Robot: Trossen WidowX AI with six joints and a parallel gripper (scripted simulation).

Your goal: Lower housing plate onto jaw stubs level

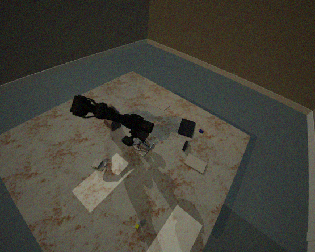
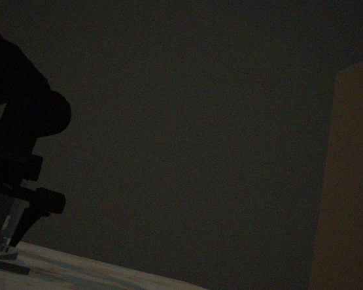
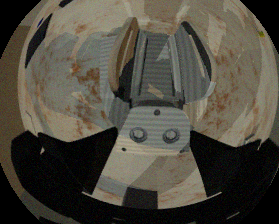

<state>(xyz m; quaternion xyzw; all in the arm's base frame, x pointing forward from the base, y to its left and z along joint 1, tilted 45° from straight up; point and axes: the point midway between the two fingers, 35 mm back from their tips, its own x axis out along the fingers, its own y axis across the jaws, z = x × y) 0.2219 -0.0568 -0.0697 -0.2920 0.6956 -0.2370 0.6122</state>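
The housing plate point(image 3: 156, 122) is a light grey piece with two round bosses, in the lower middle of the wrist view. It lies at the near end of a ribbed grey assembly point(image 1: 143, 148) point(image 3: 157, 60). Two tall curved pieces, apparently the jaws, stand left point(image 3: 126, 60) and right point(image 3: 196, 70) beyond the plate. The stubs under the plate are hidden, and I cannot tell whether it is fully level. My gripper point(image 3: 152, 132) is open, its black fingers on either side of the plate, very close to its edges. In the exterior view one finger points down beside the assembly.
In the top view a dark slab point(image 1: 187, 127), a blue cube point(image 1: 201, 131), a dark bar point(image 1: 185, 146) and a beige plate point(image 1: 196, 163) lie right of the assembly. A small metal piece point(image 1: 102, 165) is at left, a yellow cube point(image 1: 137, 226) at the front.
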